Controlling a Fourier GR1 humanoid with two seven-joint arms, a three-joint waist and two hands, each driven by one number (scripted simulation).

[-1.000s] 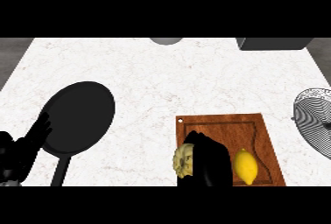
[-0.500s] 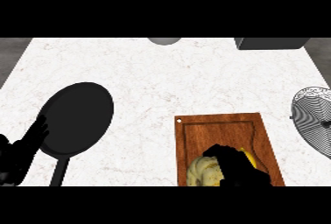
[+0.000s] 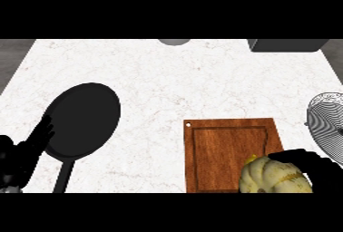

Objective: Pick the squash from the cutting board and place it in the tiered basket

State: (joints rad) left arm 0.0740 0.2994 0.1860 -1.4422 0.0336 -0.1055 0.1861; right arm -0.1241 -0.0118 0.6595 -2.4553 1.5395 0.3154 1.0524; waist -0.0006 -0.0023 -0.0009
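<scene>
The pale yellow-green squash shows at the lower right corner of the wooden cutting board. My right hand curls over its right side, fingers wrapped across the top. The wire tiered basket stands at the right edge of the counter, only partly in view. My left hand rests open at the lower left, fingers up, next to the pan.
A black frying pan lies at the left, its handle pointing toward me. A grey round object and a dark box sit at the counter's far edge. White marble counter stretches between them.
My right hand has moved rightward and toward the lower right with the squash, off the board's middle. A yellow item seen a second ago is mostly hidden now. The left hand stays put.
</scene>
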